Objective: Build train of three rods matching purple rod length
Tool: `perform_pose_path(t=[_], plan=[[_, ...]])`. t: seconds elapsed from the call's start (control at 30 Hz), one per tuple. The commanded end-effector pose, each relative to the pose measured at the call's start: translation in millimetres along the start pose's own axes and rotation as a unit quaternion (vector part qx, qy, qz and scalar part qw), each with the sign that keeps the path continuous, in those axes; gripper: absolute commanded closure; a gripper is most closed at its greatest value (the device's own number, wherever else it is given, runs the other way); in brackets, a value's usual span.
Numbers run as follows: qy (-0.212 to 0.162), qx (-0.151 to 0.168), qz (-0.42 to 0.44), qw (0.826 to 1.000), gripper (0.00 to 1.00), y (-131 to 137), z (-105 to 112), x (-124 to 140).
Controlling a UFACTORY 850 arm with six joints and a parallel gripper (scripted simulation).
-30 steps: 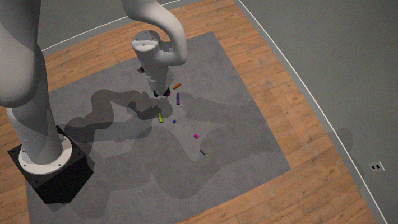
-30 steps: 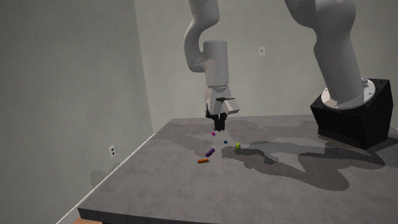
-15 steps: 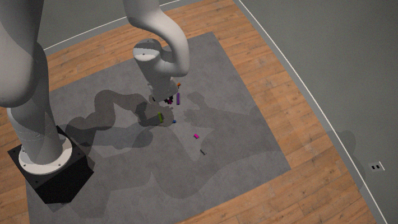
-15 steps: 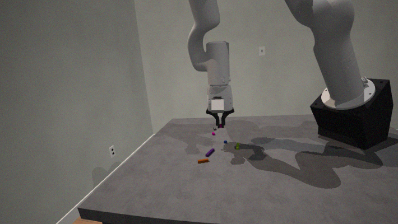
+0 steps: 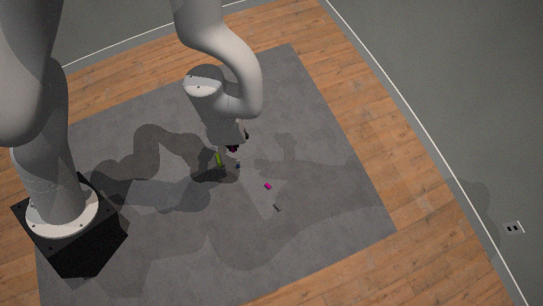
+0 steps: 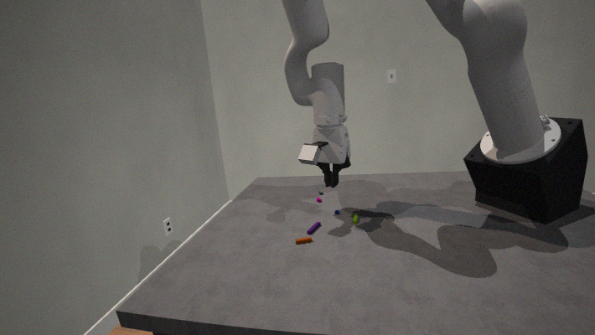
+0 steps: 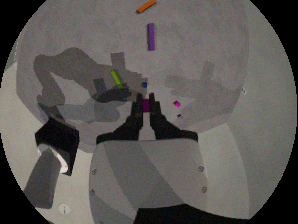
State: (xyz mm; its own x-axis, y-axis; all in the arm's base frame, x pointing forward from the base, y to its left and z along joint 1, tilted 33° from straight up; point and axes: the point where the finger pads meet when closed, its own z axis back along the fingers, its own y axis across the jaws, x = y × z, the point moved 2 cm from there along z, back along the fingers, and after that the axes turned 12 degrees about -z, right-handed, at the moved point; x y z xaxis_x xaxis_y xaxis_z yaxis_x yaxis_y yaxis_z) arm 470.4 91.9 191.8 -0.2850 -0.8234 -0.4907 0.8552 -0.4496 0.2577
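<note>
One magenta rod [image 7: 147, 106] sat clamped between the fingertips of the gripper [image 7: 148, 111], raised above the grey table [image 6: 293, 285]; a second magenta rod [image 5: 268, 186] lay well apart, beyond the blue rod [image 5: 238, 166].

Seven rods in all — one each of five colours, two magenta: orange [image 7: 145, 7], purple [image 7: 150, 36], lime [image 7: 117, 79], blue [image 7: 144, 86], grey [image 5: 277, 207], a magenta [image 5: 268, 186] lying loose, a second magenta [image 7: 147, 106] between the fingers.
</note>
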Motion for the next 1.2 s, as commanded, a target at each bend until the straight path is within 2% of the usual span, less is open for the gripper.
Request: perform_pose_path(t=[0.0,0.5,0.8,1.17], plan=[[-0.001,-0.015,-0.042,0.999,0.96,3.9,0.4,4.5],[-0.001,-0.015,-0.042,0.999,0.96,3.9,0.0,4.6],[-0.001,-0.016,-0.043,0.999,0.96,3.8,-9.5,4.5],[-0.001,-0.016,-0.043,0.999,0.96,3.2,-50.0,4.1]])
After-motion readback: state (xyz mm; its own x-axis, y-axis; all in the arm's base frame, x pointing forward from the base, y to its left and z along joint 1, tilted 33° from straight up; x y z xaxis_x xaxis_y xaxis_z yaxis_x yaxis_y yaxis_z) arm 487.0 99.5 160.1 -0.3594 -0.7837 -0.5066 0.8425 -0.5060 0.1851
